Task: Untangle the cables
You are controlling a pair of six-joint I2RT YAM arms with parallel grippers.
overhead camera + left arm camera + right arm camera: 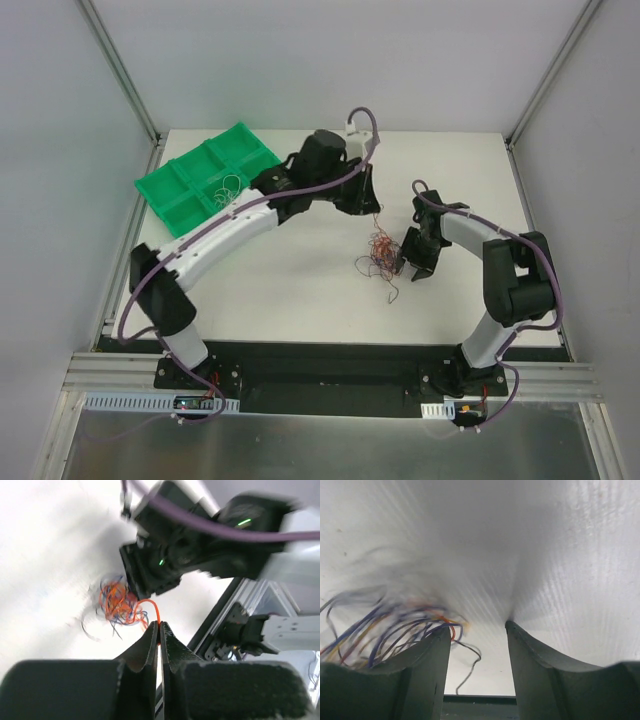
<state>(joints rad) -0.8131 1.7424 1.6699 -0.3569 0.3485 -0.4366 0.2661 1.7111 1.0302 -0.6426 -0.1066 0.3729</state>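
wire clump [380, 255]: mostly orange and red, with dark blue, black and a few pale strands mixed in
single wire [156, 611]: bright orange
wires in the tray [228, 188]: pale; finer shades too small to tell
tray [250, 150]: plain bright green
table [300, 300]: plain white
left arm [225, 230]: white shell, black joints
hose [140, 290]: purple
left gripper [158, 625]: black
right gripper [477, 626]: dark grey
base plate [330, 375]: black
walls [60, 200]: light grey
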